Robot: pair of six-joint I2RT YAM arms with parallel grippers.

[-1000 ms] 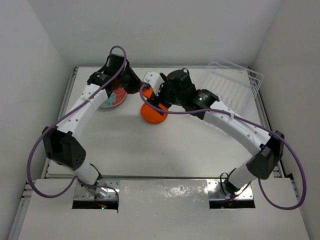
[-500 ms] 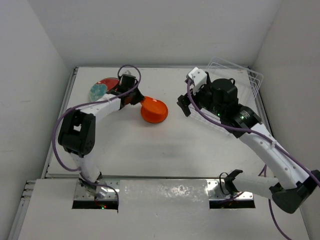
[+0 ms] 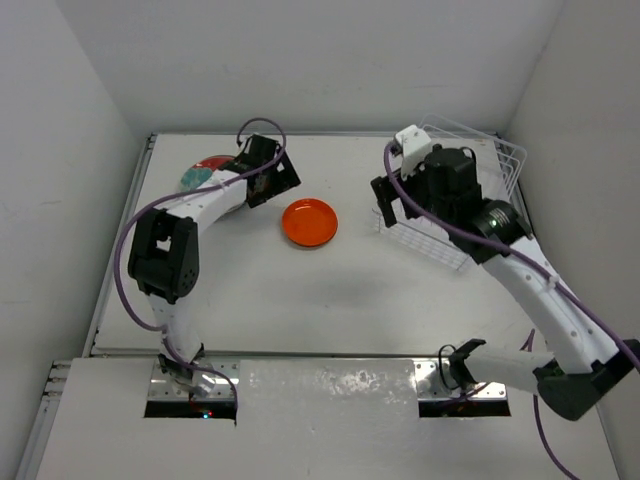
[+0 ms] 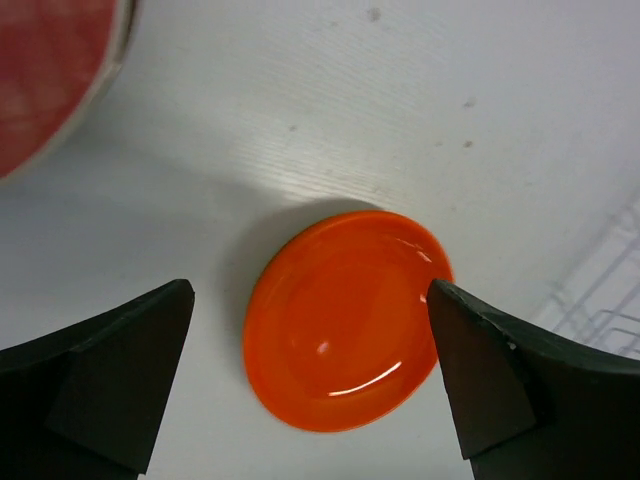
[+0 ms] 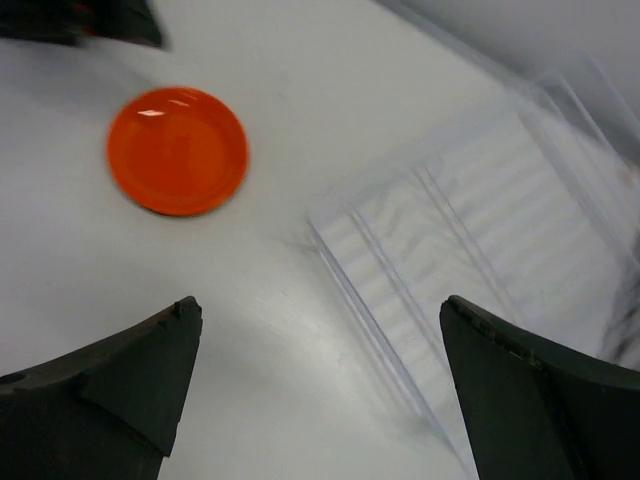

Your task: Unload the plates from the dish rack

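"Orange, glossy and round: the plain orange shallow plate (image 3: 309, 222) lay flat on the white table (image 3: 300, 300) in the overhead view. Where were the arms?"

"The left gripper (image 3: 272, 183) hovered just up and left of it. The right gripper (image 3: 383, 208) hung over the near-left corner of the clear whitish pronged dish rack (image 3: 470, 170), farther off. So the plate sat between them, nearer the left one. A red round plate with teal patches (image 3: 203, 172) lay beyond the left arm, partly hidden."

"And the left wrist camera?"

"Its two dark fingers (image 4: 110, 380) stood wide apart, gripping nothing. The orange plate showed in the gap, touching neither. Being round, it offered no long axis to line up with."

"The right wrist?"

"Spread wide too, and empty. The plate was up and left of its fingers (image 5: 100, 390), the rack to the right. I saw no plate among the prongs, though that picture was blurred, so I couldn't be sure."

"Next move?"

"If the orange plate should join the red one, I'd judge the left arm better placed."
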